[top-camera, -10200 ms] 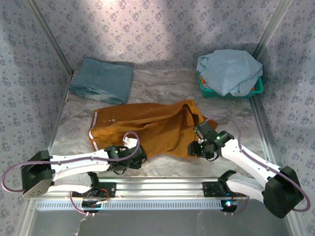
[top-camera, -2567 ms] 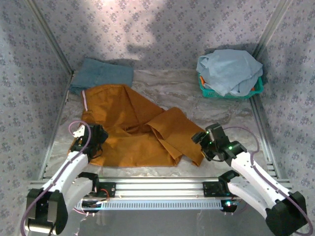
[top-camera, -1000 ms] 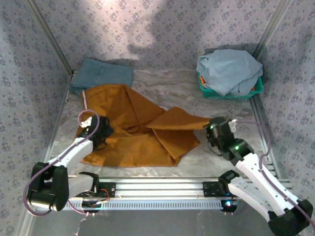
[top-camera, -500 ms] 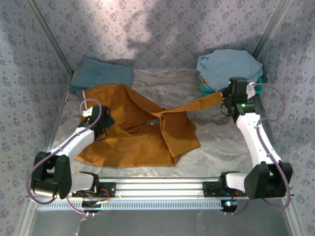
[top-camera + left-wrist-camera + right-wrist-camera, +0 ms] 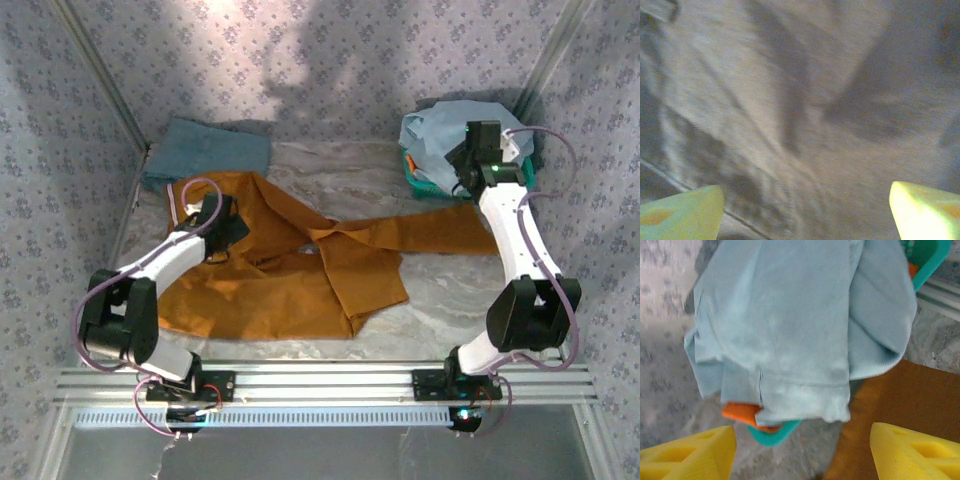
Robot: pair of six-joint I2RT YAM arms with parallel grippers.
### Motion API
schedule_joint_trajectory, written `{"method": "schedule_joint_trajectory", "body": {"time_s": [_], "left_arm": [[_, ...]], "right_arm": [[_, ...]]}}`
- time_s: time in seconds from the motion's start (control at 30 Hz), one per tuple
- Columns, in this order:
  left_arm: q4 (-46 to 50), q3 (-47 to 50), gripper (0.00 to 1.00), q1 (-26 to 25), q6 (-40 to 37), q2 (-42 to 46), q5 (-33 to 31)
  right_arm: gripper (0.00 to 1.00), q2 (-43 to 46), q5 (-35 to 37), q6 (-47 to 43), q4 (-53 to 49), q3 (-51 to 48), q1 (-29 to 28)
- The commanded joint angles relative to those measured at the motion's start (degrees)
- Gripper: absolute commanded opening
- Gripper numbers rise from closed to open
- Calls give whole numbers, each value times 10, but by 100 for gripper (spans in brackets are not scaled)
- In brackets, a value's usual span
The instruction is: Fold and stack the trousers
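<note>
The rust-orange trousers lie rumpled on the left and middle of the table. One leg is stretched flat to the right and reaches below the basket. My left gripper hovers open over the trousers near the striped waistband; in the left wrist view cloth spreads under the gripper, with nothing between its fingers. My right gripper is raised by the basket, open and empty. The end of the leg lies below it on the right.
A teal basket at the back right holds a pale-blue garment that hangs over its rim. A folded teal-blue denim garment lies at the back left. Patterned walls enclose the table; bare marbled surface shows at the front right.
My right gripper opened and let go of the trouser leg, which dropped flat on the table; the arm rose toward the basket. My left gripper moved farther back over the trousers.
</note>
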State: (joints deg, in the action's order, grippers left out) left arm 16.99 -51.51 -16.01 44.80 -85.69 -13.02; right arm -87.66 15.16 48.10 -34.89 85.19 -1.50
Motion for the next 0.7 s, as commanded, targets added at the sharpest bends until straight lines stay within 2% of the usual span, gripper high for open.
{"method": "schedule_joint_trajectory", "body": {"time_s": [0.0,0.13,0.2,0.3,0.5,0.67], "left_arm": [[15,-28,86,-21,-10,-17,16],[14,-23,86,-34,2,-27,21],[9,-3,86,-36,18,-21,24],[-8,37,87,-36,43,-2,21],[-20,93,88,-36,58,19,5],[-31,124,88,-36,60,38,11]], "right_arm": [[71,48,-14,-79,-55,-23,-33],[64,84,-76,-125,-21,-115,-149],[63,75,-109,-150,-27,-150,-217],[59,50,-120,-146,-57,-198,-278],[64,50,-117,-84,-86,-289,-334],[68,74,-87,-78,-116,-342,-309]]}}
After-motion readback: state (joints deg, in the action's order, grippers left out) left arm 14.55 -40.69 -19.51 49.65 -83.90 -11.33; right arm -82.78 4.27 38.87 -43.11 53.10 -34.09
